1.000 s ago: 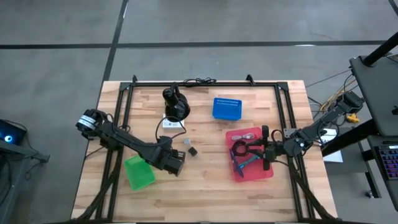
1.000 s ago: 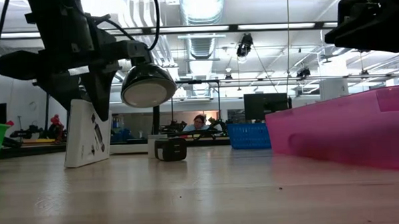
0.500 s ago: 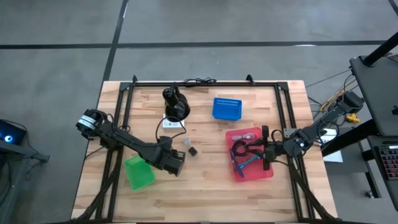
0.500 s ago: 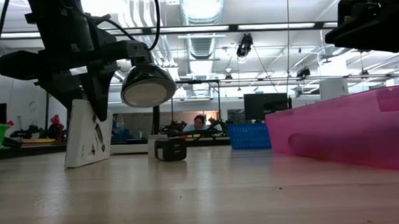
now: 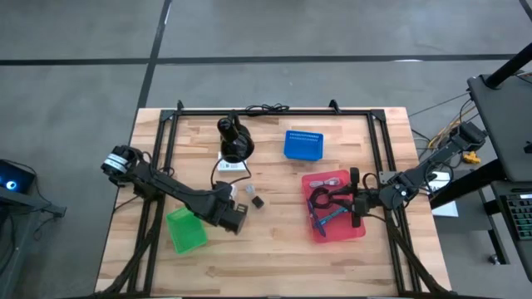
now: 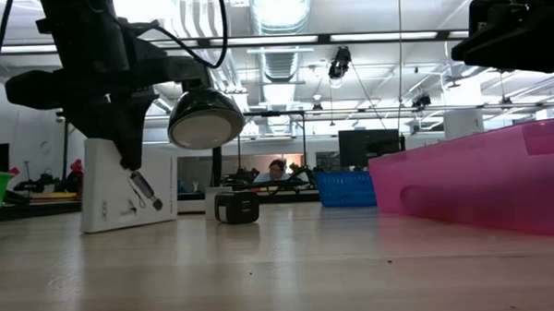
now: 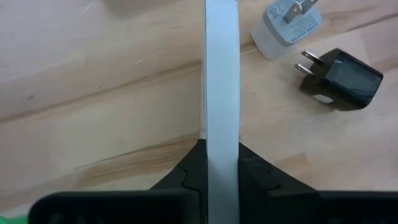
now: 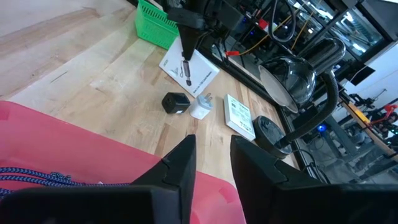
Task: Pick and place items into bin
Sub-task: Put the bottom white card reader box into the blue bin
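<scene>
My left gripper (image 6: 129, 159) stands over the table's middle left, shut on a white card (image 6: 126, 184) printed with a small tool. The card stands upright with its lower edge at the table top. Beside it lie a black plug (image 7: 342, 78) and a white plug (image 7: 285, 28). The pink bin (image 5: 357, 228) at the right holds a blue cord and slim purple tools. Over the bin's middle my right gripper (image 8: 211, 155) hangs partly open with nothing between its fingers. My left gripper pinches the white card's upper edge (image 7: 222, 140) between its two fingers, one on each flat face. The fingers come from above, slanting steeply down. The card hangs upright below them, and its lower edge (image 6: 122, 227) is at the table top.
A black desk lamp (image 5: 234, 139) stands at the far middle, with a small white box (image 8: 238, 115) by its base. A blue basket (image 5: 302, 144) sits far right of it. A green basket (image 5: 184, 230) sits near left. A black frame rail runs round the table.
My left gripper has shut on the white card while staying in place. The card has turned about its upright line and shows its broad printed face in the low view, where before it stood nearly edge-on. Its lower edge has stayed at the table top.
</scene>
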`<action>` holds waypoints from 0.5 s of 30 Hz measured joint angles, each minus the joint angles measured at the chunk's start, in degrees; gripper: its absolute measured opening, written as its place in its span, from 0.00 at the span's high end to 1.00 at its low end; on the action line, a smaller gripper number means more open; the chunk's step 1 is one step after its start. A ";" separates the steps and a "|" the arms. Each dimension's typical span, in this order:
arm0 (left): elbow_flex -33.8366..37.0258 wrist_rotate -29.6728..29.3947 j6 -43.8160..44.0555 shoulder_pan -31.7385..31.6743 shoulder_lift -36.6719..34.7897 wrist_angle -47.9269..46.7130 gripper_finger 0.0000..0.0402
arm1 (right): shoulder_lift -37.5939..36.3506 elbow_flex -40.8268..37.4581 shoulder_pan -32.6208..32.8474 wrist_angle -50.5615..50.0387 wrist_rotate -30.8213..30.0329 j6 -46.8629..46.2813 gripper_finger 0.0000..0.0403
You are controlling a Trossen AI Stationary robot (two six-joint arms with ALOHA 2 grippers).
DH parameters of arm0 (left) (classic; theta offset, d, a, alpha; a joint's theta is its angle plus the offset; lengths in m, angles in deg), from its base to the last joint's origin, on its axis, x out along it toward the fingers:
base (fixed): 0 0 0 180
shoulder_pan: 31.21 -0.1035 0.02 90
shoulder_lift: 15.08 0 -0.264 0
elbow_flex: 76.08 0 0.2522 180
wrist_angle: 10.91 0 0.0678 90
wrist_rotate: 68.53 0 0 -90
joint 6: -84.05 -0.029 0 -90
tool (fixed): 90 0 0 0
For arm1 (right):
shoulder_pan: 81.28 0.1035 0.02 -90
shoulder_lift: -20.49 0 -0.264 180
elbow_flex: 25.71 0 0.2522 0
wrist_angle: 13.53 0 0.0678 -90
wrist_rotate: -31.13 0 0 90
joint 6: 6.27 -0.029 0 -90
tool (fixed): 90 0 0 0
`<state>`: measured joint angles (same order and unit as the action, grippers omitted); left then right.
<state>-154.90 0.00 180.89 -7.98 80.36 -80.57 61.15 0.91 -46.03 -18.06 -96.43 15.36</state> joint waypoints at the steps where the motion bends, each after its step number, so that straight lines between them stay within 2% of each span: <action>1: 0.00 0.17 -1.34 0.00 -0.02 0.04 0.92 | 0.00 0.00 0.00 0.00 0.00 0.00 0.78; 15: 0.09 1.04 -14.64 0.00 -0.41 2.66 0.92 | 0.00 0.00 0.00 0.00 0.00 -0.02 0.81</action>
<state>-154.81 1.04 166.25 -7.98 79.95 -77.91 61.15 0.91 -46.03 -18.06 -96.43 15.33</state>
